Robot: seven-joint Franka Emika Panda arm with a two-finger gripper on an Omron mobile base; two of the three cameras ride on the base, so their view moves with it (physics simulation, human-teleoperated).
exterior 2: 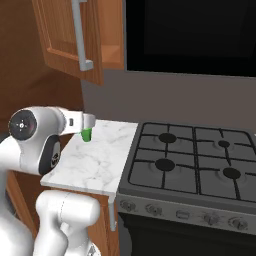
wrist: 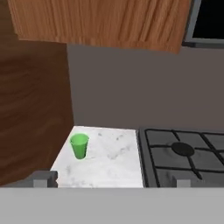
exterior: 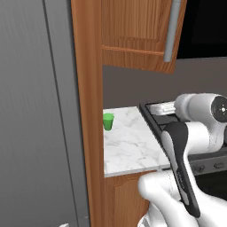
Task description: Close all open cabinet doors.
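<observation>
One reddish-brown cabinet door (exterior: 133, 31) hangs above the counter, swung out from the cabinet front, with its long grey bar handle (exterior: 172, 31) near its free edge. From the right side the same cabinet door (exterior 2: 60, 35) and its handle (exterior 2: 79, 35) jut toward me. In the hand view the door's lower part (wrist: 100, 22) spans the top. My gripper (wrist: 112, 181) is open and holds nothing. It sits well below the door and points at the back wall over the counter.
A green cup (wrist: 79, 145) stands on the marble counter (exterior: 128, 150) near a tall wooden side panel (exterior: 88, 111). A black gas stove (exterior 2: 195, 160) lies to the right, under a dark appliance (exterior 2: 190, 35). A grey flat panel (exterior: 31, 111) fills the left.
</observation>
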